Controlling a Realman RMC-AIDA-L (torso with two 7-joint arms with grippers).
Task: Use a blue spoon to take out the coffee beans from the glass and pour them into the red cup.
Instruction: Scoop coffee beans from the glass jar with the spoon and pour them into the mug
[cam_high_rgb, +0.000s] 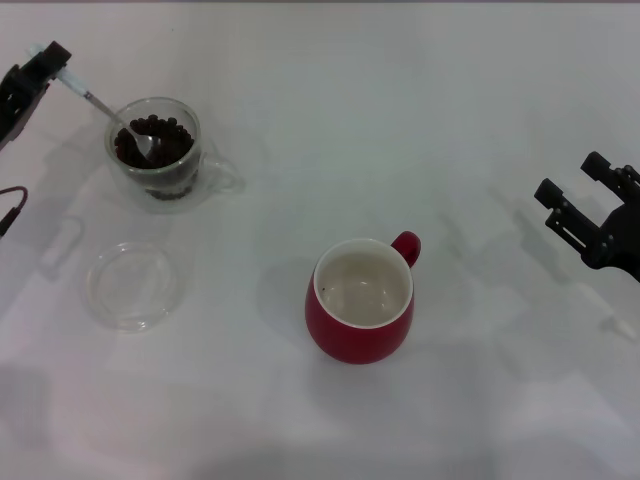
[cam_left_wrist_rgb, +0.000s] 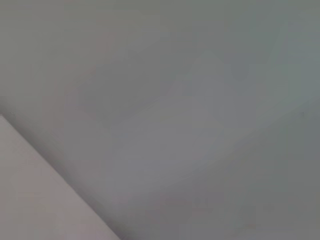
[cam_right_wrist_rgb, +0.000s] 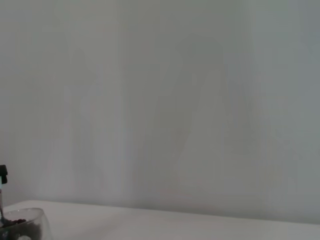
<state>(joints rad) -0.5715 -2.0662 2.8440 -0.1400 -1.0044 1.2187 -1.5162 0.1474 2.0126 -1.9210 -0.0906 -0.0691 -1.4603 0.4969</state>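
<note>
The left gripper (cam_high_rgb: 42, 68), up near the far left corner of the counter (cam_high_rgb: 330, 130), is clenched on the pale handle of the blue spoon (cam_high_rgb: 112, 114). The spoon slants down into the glass (cam_high_rgb: 156, 150), its metal bowl resting among the coffee beans (cam_high_rgb: 172, 142) heaped inside. Just nearer the front edge lies a shallow clear saucer (cam_high_rgb: 134, 286). The red cup (cam_high_rgb: 360, 300) stands mid-counter, white inside. By the right edge, the right gripper (cam_high_rgb: 578, 196) hangs with its fingers spread.
</note>
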